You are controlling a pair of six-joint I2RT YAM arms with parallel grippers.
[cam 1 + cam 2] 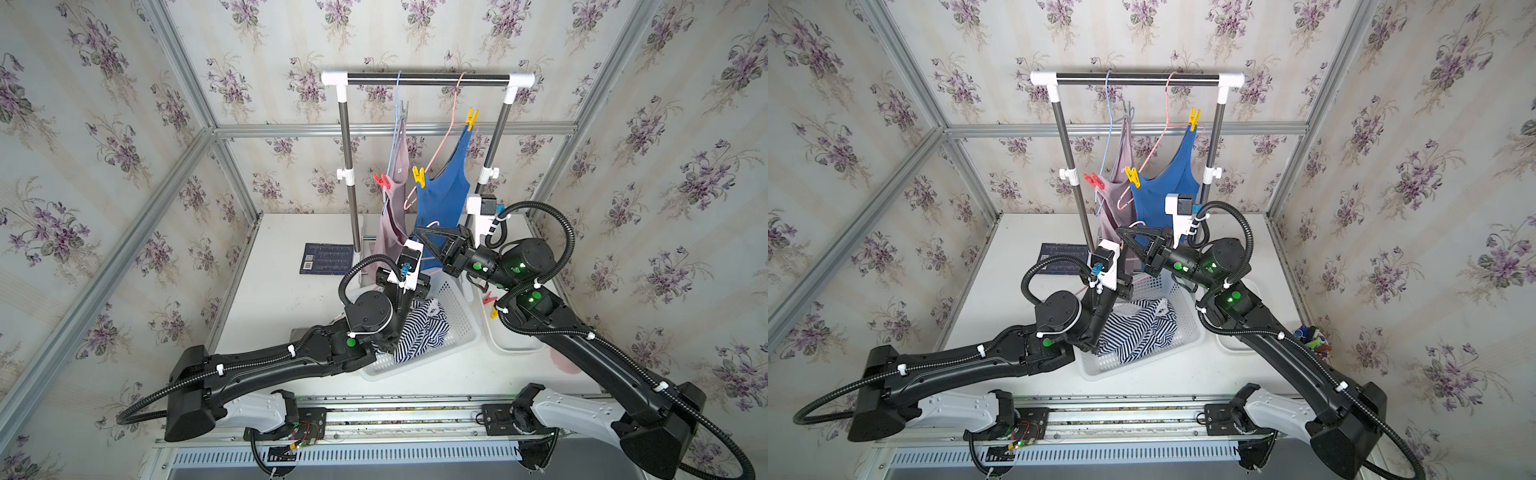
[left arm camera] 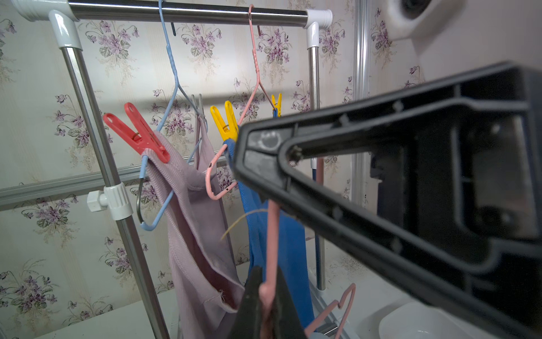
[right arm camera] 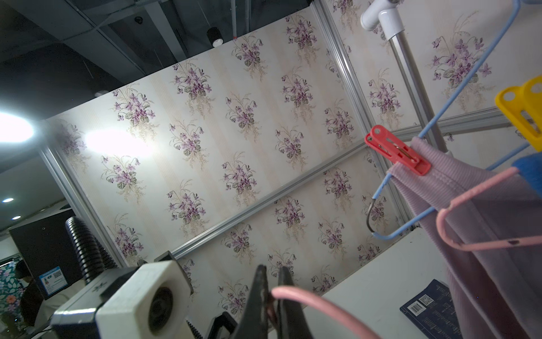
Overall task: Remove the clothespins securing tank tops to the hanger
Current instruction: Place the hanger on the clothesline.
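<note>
Nearest, the striped tank top [image 1: 424,332] is lying crumpled in the white basket [image 1: 459,320]. Just beyond, the left gripper [image 2: 267,290] is pinching the pink hanger [image 2: 271,234], and the right gripper [image 3: 272,281] is pressing together on that same wire. Behind them, the blue tank top [image 1: 440,195] is hanging clipped by two yellow clothespins [image 1: 419,176] [image 1: 471,118], the mauve tank top [image 1: 392,216] by a red clothespin [image 1: 382,180] and a grey clothespin [image 2: 198,102], all from the rail [image 1: 428,79]
</note>
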